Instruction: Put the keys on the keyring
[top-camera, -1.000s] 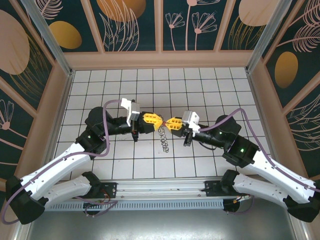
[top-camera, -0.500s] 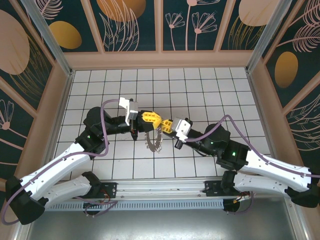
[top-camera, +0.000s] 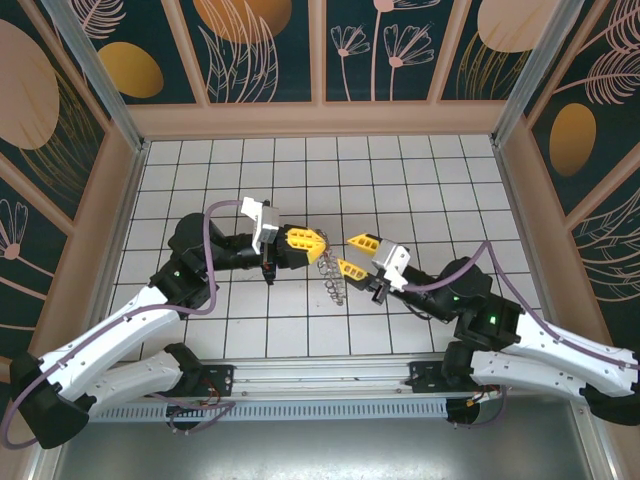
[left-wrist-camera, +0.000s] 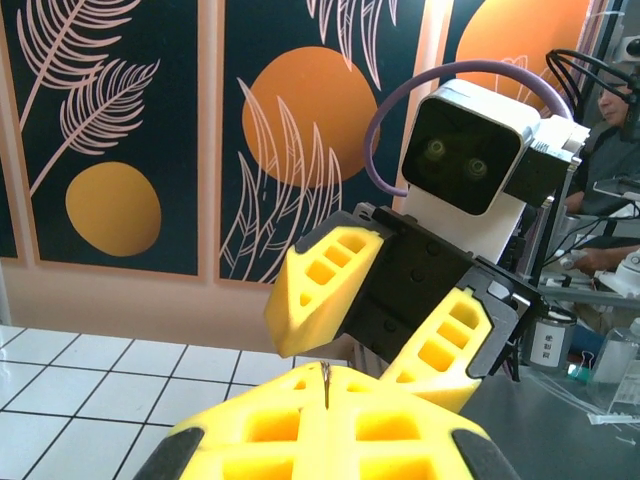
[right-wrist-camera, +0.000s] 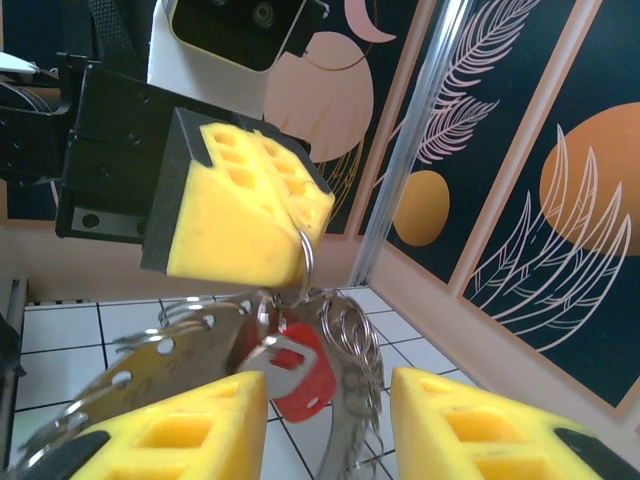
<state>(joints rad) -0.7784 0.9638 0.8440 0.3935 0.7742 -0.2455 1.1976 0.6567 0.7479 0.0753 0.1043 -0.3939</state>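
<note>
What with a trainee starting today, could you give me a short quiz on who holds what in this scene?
1. True or false: the right gripper has its jaws shut on the keyring.
2. What colour is the key tag hanging with the keyring? A red, B blue, C green.
3. Fill in: the keyring hangs from the ___ gripper.
Key: 1 false, its jaws stand open beside the keyring; 2 A; 3 left, the left gripper has its jaws shut on it.
</note>
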